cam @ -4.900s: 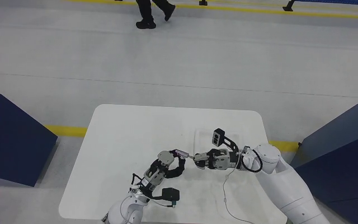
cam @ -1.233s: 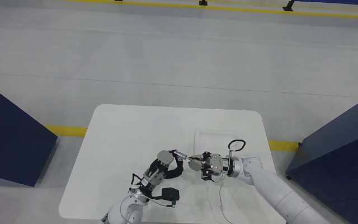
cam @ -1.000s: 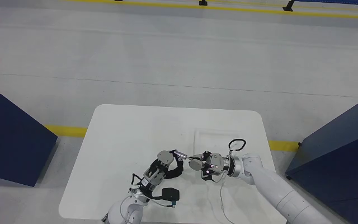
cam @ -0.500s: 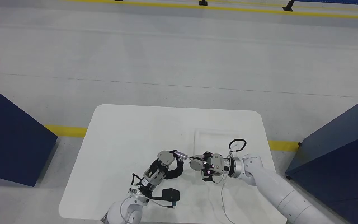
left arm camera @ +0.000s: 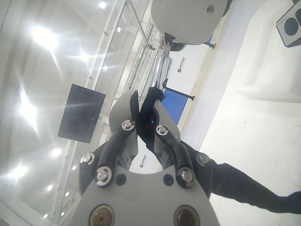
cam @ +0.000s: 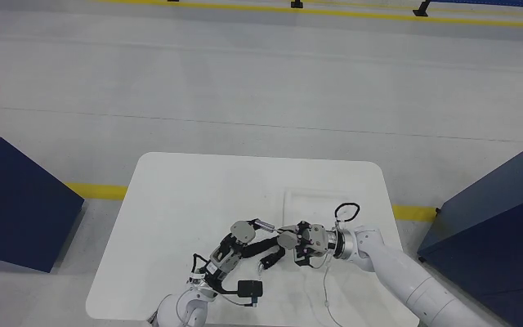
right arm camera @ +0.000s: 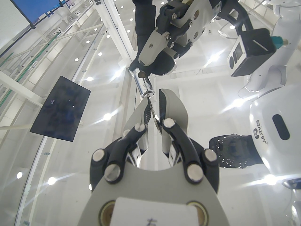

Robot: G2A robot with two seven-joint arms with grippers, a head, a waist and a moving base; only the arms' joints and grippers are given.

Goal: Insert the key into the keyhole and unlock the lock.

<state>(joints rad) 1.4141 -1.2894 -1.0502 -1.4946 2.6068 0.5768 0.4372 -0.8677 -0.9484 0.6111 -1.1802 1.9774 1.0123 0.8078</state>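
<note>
I hold the key [right arm camera: 148, 115] pinched in the right end effector [right arm camera: 152, 99], over the middle of the table. The lock [right arm camera: 138, 83] lies straight ahead, its long axis in line with the key, and the left end effector [left arm camera: 146, 104] is clamped on it. I cannot tell whether the key has entered the keyhole.

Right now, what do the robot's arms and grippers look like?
Left arm and right arm: smooth white shells. The left gripper and right gripper have grey bodies, black linkages with silver rivets and black-padded fingers. A black cable loops at the right wrist.

Over the white table [cam: 180, 188], the left gripper [cam: 253, 227] with the lock [cam: 263, 222] faces the right gripper [cam: 284, 237], tips near.
</note>
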